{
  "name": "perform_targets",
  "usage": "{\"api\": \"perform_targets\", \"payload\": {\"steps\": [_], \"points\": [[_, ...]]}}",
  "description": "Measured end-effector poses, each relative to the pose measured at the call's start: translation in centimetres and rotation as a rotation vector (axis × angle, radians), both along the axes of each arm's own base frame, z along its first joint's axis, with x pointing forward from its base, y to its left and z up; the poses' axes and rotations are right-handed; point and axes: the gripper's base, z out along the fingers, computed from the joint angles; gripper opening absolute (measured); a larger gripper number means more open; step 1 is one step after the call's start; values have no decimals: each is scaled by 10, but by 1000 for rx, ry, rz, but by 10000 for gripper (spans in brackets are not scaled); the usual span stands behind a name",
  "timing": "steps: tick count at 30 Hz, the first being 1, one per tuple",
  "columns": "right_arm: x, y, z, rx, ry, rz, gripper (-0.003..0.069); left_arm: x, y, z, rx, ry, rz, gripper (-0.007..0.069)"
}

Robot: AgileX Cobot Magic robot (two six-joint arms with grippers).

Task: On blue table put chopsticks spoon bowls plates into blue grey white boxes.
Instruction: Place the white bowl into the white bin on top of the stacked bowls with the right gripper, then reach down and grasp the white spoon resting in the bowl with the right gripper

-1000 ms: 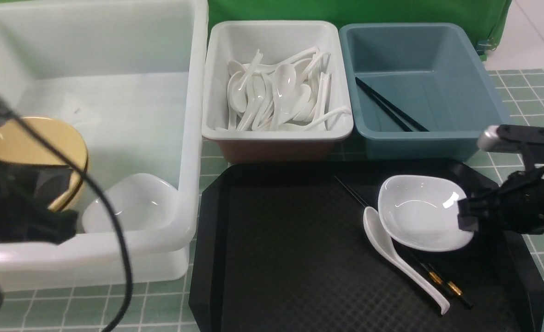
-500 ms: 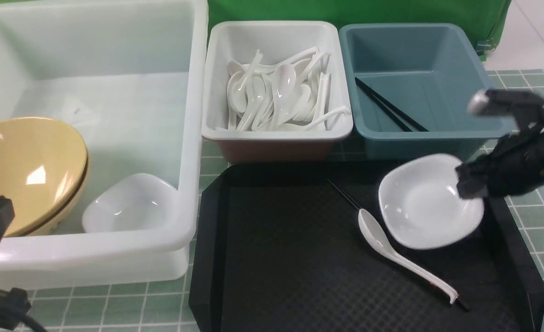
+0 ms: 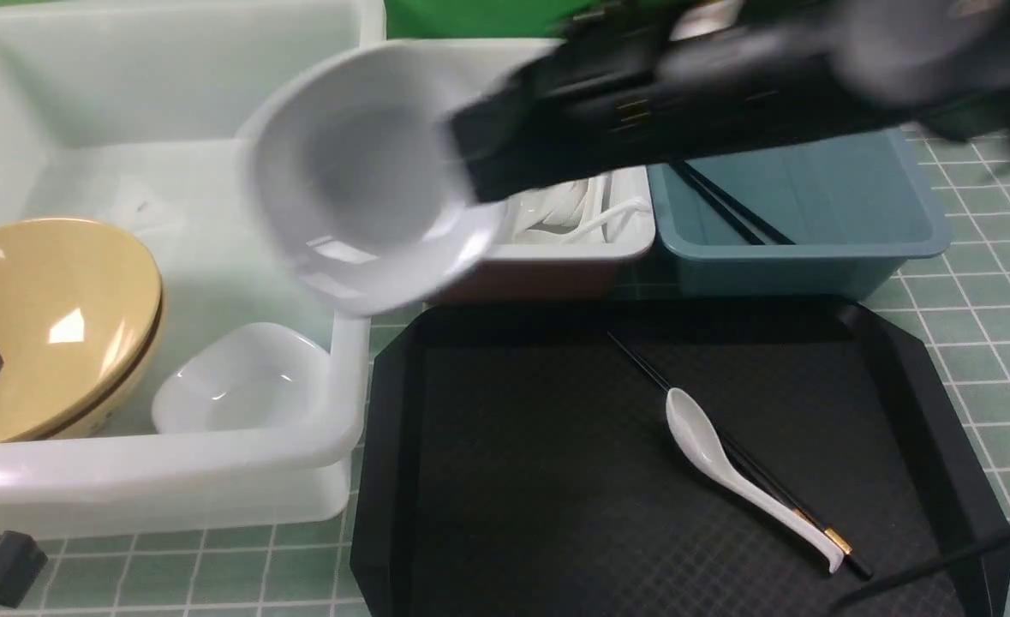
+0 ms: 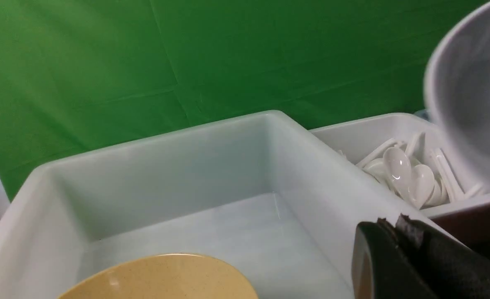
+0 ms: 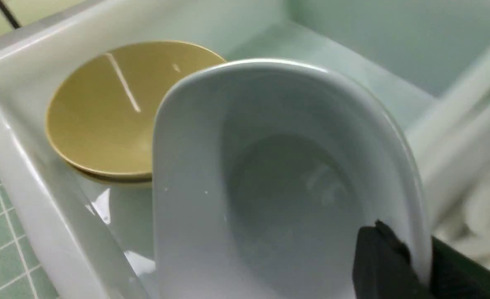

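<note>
The left gripper [image 4: 394,253] sits at the bin's [image 3: 170,467] near left corner, jaws together and empty. Inside the bin, the bowls [image 3: 59,326] are tilted against the left wall. A second plate [image 3: 239,381] lies just beside them at the near wall, and the far half of the floor is bare. Over the bin's right rim, the right gripper [image 3: 470,163] holds the plate [image 3: 359,180] tilted in the air, jaws clamped on its edge.

Further right, the white tub [image 3: 556,248] holds spoons [image 4: 407,178], and the blue tub [image 3: 796,250] holds other chopsticks [image 3: 732,210]. On the tray [image 3: 513,480], a spoon [image 3: 719,458] lies over the chopsticks [image 3: 650,373] at the right, and the tray's left side is open.

The front view blurs the grip. The right wrist view shows one finger [image 5: 377,257] inside the plate and the other outside. Only the left wrist view shows the left fingers meeting.
</note>
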Motion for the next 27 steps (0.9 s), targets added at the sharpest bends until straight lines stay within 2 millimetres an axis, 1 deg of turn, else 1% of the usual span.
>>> {"api": "perform_targets", "payload": {"steps": [2,3,4,6,7,8,9,10,11,12,13,14,15,17,18,20,22,24,25,26,27], "points": [[-1,37,-14,-28,-69,72,74,0,0,0,-1,0,0,4],[3,49,-24,-54,-89,93,74,0,0,0,-2,0,0,4],[6,68,-36,-80,-123,128,74,0,0,0,-6,1,0,4],[17,87,-63,-137,-129,161,77,0,0,0,-12,2,0,4],[18,89,-64,-141,-132,166,79,0,0,0,-11,2,0,4],[26,99,-88,-198,-116,193,94,0,0,0,-19,3,0,4],[26,99,-87,-197,-116,195,97,0,0,0,-19,3,0,4],[29,104,-101,-231,-89,214,125,0,0,0,-22,6,0,4],[30,105,-105,-237,-77,218,157,0,0,0,-24,8,0,4],[30,106,-103,-239,-74,224,212,0,0,0,-24,9,0,4],[29,105,-100,-237,-74,225,239,0,0,-1,-23,10,0,4],[28,104,-96,-237,-75,226,292,0,0,0,-24,9,0,4],[27,102,-90,-238,-84,230,325,0,0,0,-24,9,0,4],[23,95,-77,-257,-91,246,392,0,0,0,-25,9,0,4],[22,88,-66,-269,-85,247,420,0,0,-1,-29,11,-1,4],[20,62,-39,-305,-38,204,452,0,0,-1,-36,13,-1,4],[23,33,-19,-370,0,132,457,0,0,-1,-43,14,-2,4],[32,-12,-3,-472,74,-13,455,0,0,-1,-50,16,-3,4],[38,-40,-2,-525,134,-104,450,0,0,-1,-59,17,-4,4],[37,-46,-1,-541,150,-125,448,0,0,-1,-60,17,-4,4],[40,-79,-14,-610,246,-212,441,0,0,-1,-66,18,-4,4]]}}
